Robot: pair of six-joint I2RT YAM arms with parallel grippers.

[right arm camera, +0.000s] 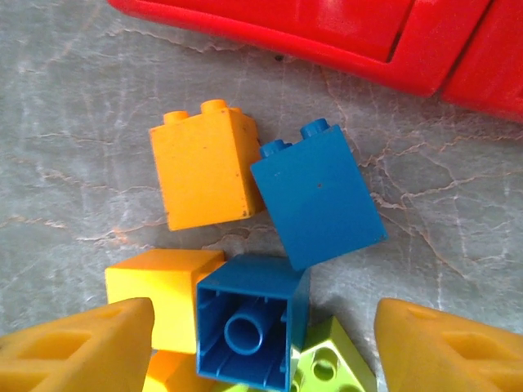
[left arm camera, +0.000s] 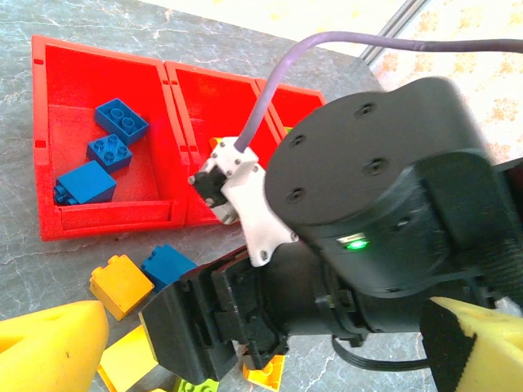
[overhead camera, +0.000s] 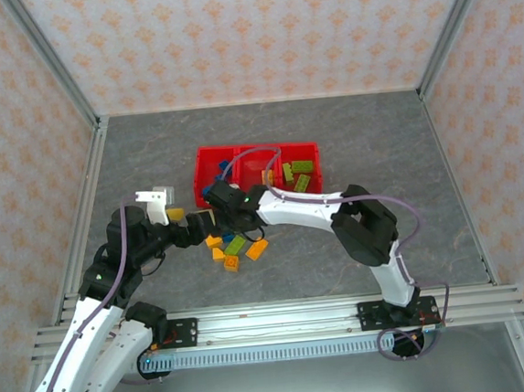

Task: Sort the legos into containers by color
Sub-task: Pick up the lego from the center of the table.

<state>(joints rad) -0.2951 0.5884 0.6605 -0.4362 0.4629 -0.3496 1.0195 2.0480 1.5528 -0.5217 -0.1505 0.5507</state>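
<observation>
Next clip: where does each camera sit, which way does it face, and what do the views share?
Top external: above and behind the bases, looking down at the table; left arm and right arm show.
Left wrist: high, facing the red bins; left gripper's yellow fingers, right arm's wrist ahead.
Right wrist: looking down on loose bricks; right gripper's yellow fingers.
Shared: all three show the red bins.

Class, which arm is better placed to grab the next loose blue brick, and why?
Right. Its fingers straddle an upturned blue brick; the left fingers stand open off to the side, the right wrist in their way.
</observation>
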